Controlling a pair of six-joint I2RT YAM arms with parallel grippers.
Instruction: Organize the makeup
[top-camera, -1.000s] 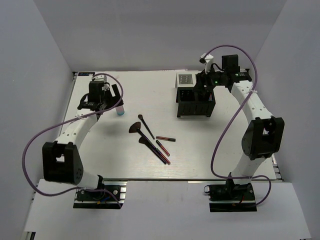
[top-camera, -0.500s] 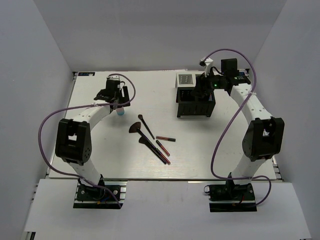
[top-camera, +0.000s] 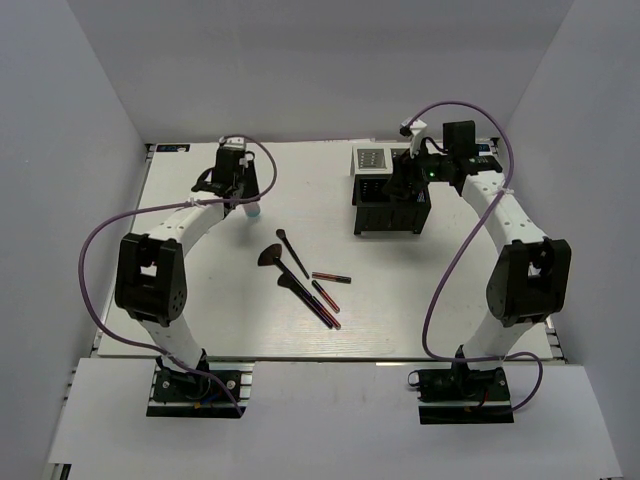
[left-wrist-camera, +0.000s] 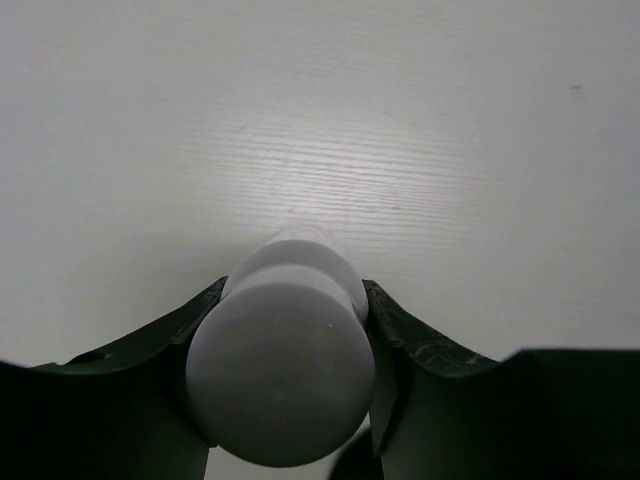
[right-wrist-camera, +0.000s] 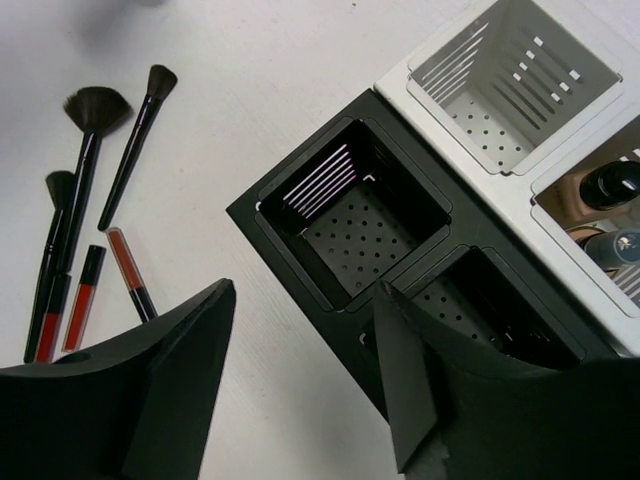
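Meanwhile, well to the left of the organizer (top-camera: 388, 218), the left gripper (top-camera: 238, 190) has its jaws closed on the white cap of the bottle (left-wrist-camera: 280, 370), whose blue base shows just under the fingers in the top view; whether that base rests on the table (top-camera: 200, 300) or hangs just above it cannot be told. Between that arm and the organizer, nearer the bases, the brushes (top-camera: 296, 256) lie loose and flat, the fan brush (right-wrist-camera: 95, 105) among them, with the red-and-black pencils (top-camera: 328, 290) just beside them and partly crossing them. At the organizer itself, the right gripper (right-wrist-camera: 304, 288) hovers over the black compartments with jaws wide apart and nothing between them; both black cells seen from the wrist are bare. Two foundation bottles (right-wrist-camera: 600, 187) stand in a white cell at the organizer's far right side, next to a bare white cell. By these views, the step in hand looks like carrying the bottle across to the organizer. That move would call for a firm hold on the smooth cap, a lift high enough to pass over the organizer's rim, and an upright lowering into a free cell. It may also need the right arm to give way, since it hangs above the cells. Brushes and pencils remain to be gathered.
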